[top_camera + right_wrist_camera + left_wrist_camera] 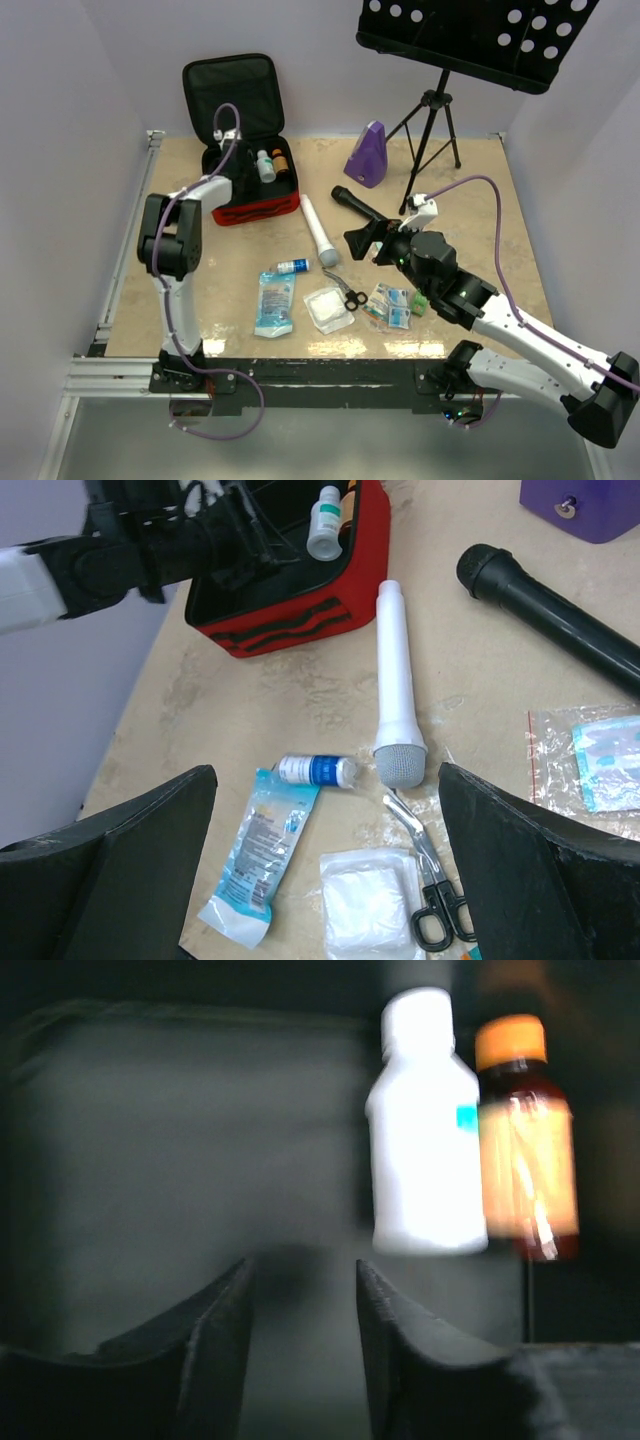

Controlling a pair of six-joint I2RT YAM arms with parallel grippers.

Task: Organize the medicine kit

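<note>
The medicine kit [255,205] stands open at the back left, red outside with a black lining, its lid upright. A white bottle [425,1130] and an amber bottle with an orange cap [527,1150] stand inside it. My left gripper [303,1290] reaches into the kit, open, with only the dark lining between its fingers. My right gripper [325,772] hangs wide open above the table. Below it lie a small blue-label bottle [318,771], a blue packet [258,855], a gauze pad [368,905] and scissors [430,890].
A white microphone [318,232] and a black microphone [360,207] lie mid-table. The purple metronome [367,155] and a music stand [470,40] stand at the back right. A clear bag of packets [388,305] lies by my right arm.
</note>
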